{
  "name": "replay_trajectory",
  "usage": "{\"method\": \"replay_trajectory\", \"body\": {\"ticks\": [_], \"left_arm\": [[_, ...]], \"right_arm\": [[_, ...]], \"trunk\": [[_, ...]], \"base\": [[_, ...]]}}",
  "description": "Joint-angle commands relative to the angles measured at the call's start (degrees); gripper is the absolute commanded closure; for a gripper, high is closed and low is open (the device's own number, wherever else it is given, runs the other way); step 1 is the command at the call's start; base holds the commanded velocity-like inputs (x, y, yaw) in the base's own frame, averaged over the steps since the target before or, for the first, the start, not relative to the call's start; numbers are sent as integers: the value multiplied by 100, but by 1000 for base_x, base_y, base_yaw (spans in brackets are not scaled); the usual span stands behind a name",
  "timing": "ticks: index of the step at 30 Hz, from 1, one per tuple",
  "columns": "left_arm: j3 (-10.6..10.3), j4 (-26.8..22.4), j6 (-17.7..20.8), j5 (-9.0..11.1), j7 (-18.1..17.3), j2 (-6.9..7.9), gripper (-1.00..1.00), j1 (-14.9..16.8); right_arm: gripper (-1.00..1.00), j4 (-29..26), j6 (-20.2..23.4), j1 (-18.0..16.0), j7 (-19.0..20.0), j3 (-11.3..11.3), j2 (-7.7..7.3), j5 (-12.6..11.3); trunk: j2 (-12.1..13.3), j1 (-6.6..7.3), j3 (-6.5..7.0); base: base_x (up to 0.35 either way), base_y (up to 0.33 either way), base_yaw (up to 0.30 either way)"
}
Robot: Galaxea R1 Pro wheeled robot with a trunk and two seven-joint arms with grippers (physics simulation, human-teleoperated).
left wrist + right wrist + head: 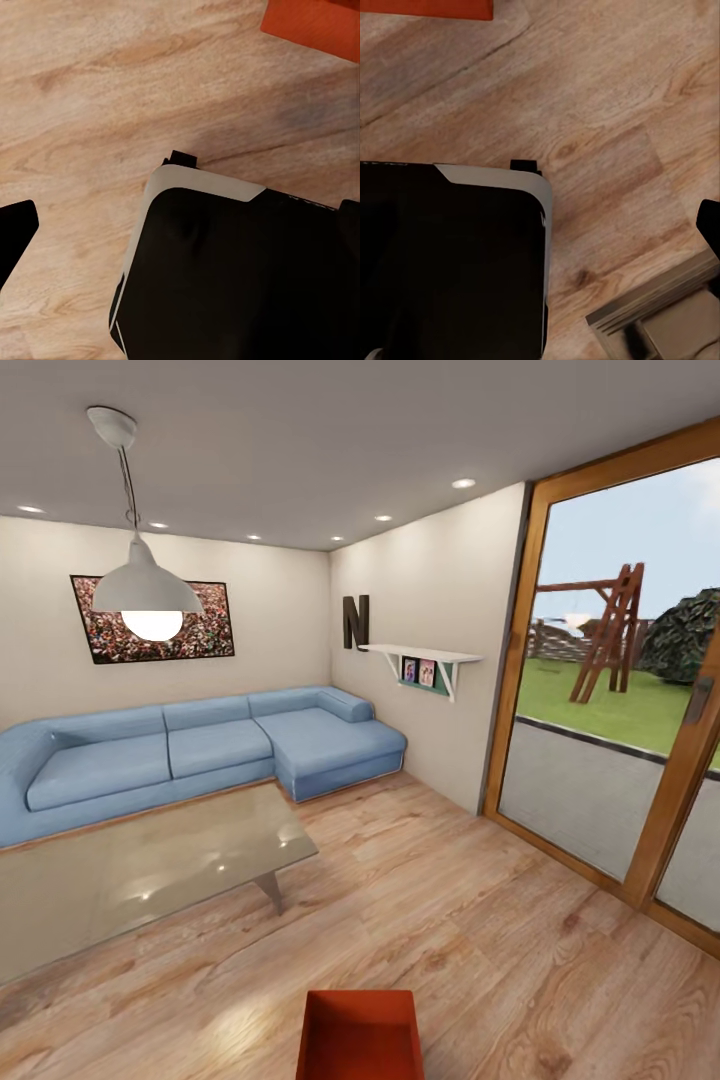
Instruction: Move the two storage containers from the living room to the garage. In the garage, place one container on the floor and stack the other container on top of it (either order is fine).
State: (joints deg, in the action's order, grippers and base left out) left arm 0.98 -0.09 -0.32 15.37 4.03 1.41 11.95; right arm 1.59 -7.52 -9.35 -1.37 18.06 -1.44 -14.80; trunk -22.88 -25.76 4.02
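Storage container, red-orange, open top, sits on wood-plank floor at bottom centre of head view; its corner also shows at the edge of both wrist views. Gripper states: cannot tell, only dark fingertip slivers at frame edges above robot base. Farther: glass coffee table left, blue sectional sofa, glass door right.

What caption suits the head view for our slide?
Living room: red-orange storage container on wood-plank floor, near glass coffee table and blue sofa.
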Motion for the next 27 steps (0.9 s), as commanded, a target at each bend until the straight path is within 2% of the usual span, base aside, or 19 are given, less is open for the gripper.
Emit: {"method": "replay_trajectory", "body": {"ticks": [1,27], "left_arm": [[7,0,-3,19,10,0,-100,1],[25,-9,6,6,54,-53,-100,1]], "right_arm": [[-100,17,-31,-5,-2,49,3,-49],[-100,17,-30,-6,4,40,3,-49]], "trunk": [[-4,-2,-2],[-4,-2,-2]], "base": [[15,0,0],[1,0,0]]}}
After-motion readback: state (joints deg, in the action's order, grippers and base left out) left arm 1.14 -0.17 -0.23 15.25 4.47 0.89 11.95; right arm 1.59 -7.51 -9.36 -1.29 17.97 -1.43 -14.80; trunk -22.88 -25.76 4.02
